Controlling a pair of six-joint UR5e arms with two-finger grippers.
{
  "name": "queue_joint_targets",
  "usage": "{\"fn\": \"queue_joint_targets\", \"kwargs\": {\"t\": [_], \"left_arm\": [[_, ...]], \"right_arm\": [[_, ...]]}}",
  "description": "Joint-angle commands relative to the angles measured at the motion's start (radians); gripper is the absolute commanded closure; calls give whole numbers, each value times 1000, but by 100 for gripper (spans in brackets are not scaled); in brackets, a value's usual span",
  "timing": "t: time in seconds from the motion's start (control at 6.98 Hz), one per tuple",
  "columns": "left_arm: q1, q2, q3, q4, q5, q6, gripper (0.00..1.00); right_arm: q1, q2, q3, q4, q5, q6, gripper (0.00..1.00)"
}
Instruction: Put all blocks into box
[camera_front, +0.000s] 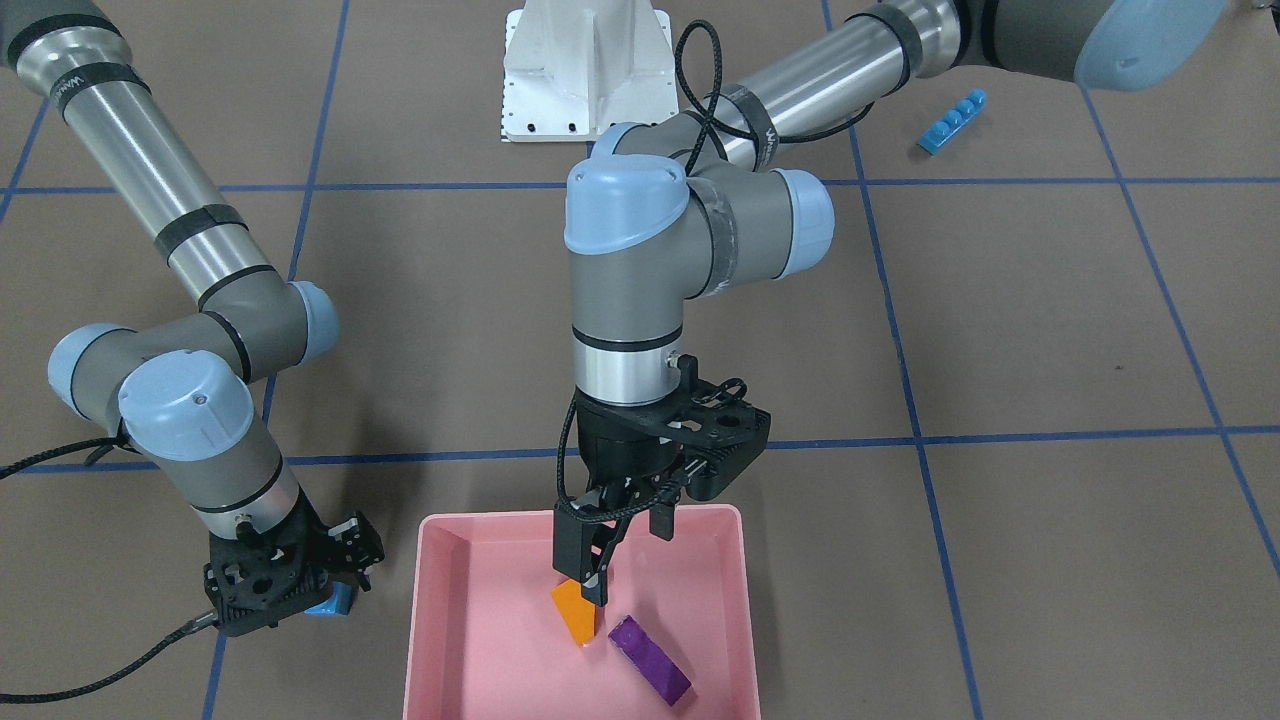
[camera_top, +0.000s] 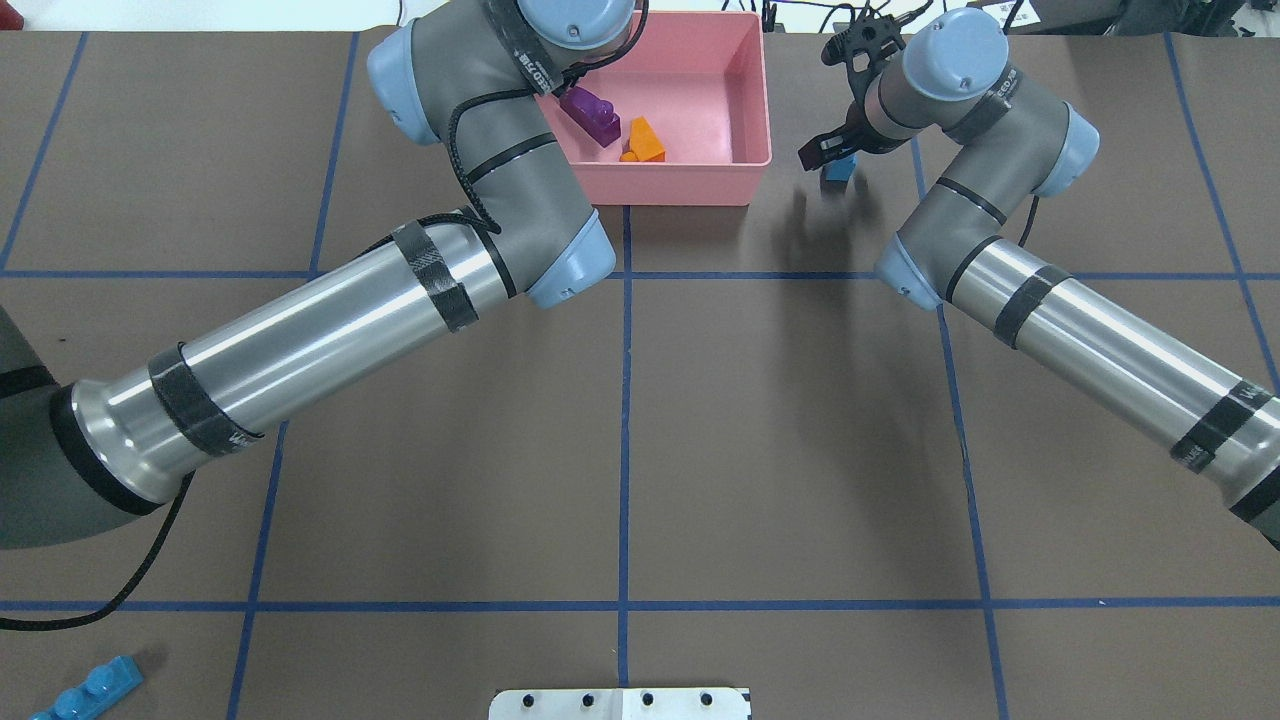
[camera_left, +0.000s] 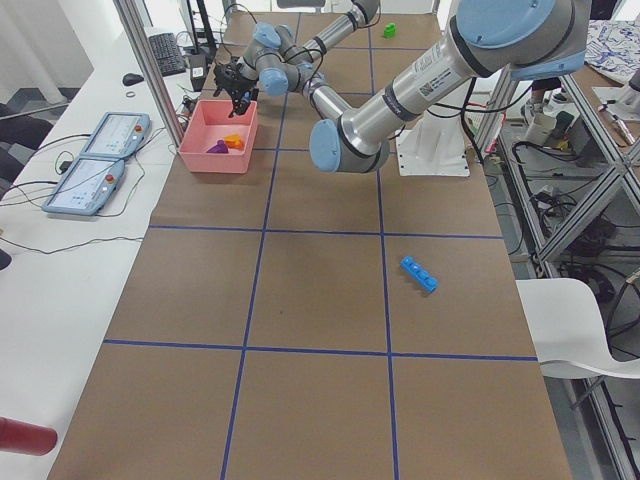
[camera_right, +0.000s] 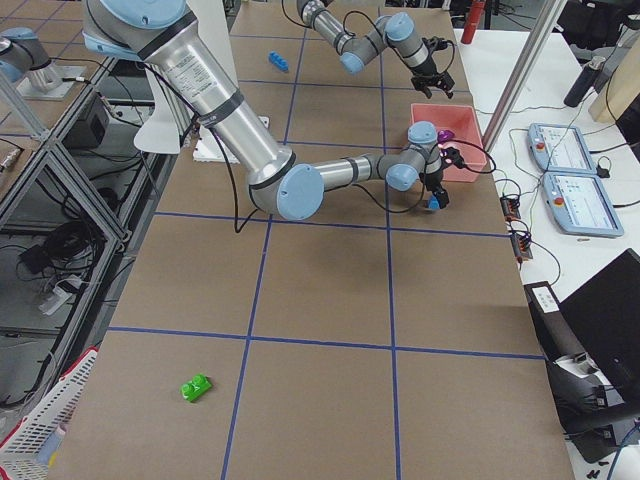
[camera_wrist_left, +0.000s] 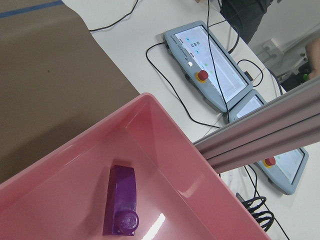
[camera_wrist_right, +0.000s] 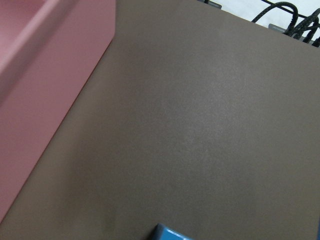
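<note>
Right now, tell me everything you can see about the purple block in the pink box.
The purple block is a long, glossy plastic brick. The left wrist view shows a round stud at one end. It lies on the floor of the pink box, askew to the walls, beside the orange block with what looks like a small gap between them. Only the box floor appears to touch it.

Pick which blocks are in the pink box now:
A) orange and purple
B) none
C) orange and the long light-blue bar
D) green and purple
A: the orange block and purple block lie within the pink box; the green block and long light-blue bar lie far outside it.
</note>
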Motion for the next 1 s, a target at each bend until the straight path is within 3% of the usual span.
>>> {"fn": "queue_joint_targets", "kwargs": {"t": [0.0,0.14,0.29,0.43,0.57,0.86], "left_arm": [[-1,-2,-11,5,-6,2,0],[-3,-2,-17,8,-23,2,0],[-6,-4,-17,8,-29,2,0],[-9,-4,-23,8,-47,2,0],[-9,-4,-49,46,-57,2,1],[-10,17,-204,233,-133,70,1]], "right_arm": [[-4,-2,-8,1,1,4,29],[-4,-2,-8,0,1,6,63],[-4,-2,-8,-1,2,6,88],[-4,-2,-8,-1,2,7,100],[22,4,4,-4,11,18,100],[118,3,74,-10,162,20,100]]}}
